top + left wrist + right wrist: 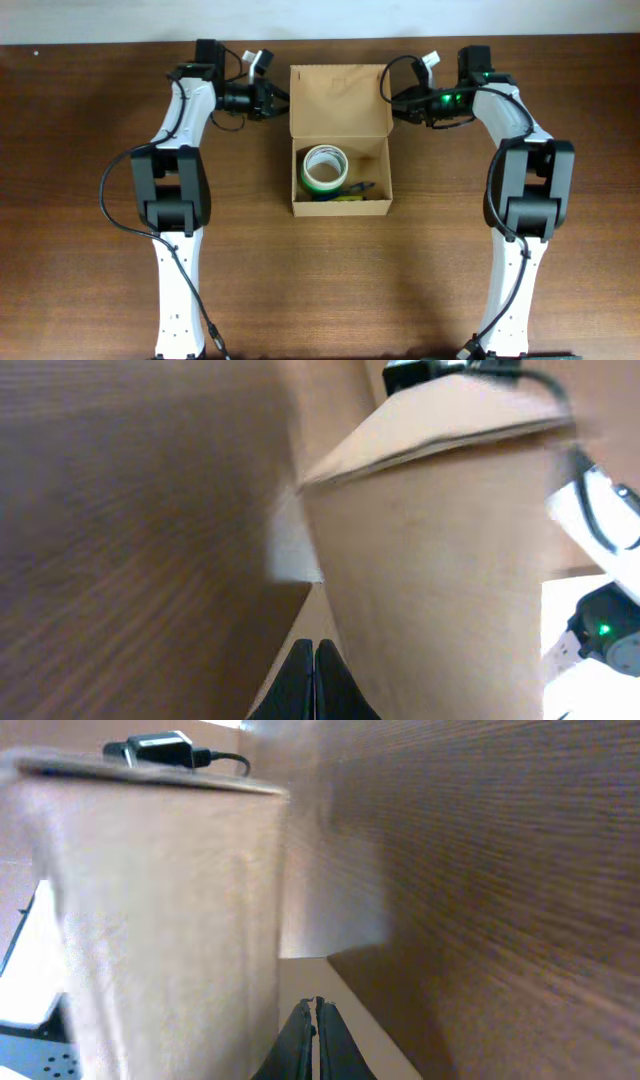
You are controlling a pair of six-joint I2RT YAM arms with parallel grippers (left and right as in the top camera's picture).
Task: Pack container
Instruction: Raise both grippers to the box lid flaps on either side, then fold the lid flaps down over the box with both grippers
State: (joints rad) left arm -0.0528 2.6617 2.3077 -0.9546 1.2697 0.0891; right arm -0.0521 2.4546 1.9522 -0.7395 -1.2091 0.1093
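Observation:
The tan cardboard container (341,206) stands open at mid-table, its flap lid (340,100) leaning back. Inside lie a white-and-green tape roll (325,165) and a few pens (352,190). My left gripper (279,101) is shut at the lid's left edge. In the left wrist view its fingertips (314,646) press together beside the lid's cardboard face (440,560). My right gripper (396,104) is shut at the lid's right edge. In the right wrist view its fingertips (316,1004) sit next to the cardboard (160,900). Nothing shows between either pair of jaws.
The dark wooden table (90,280) surrounds the box. Both arms reach inward from the sides, with their bases at the near edge. The table's far edge runs just behind the lid.

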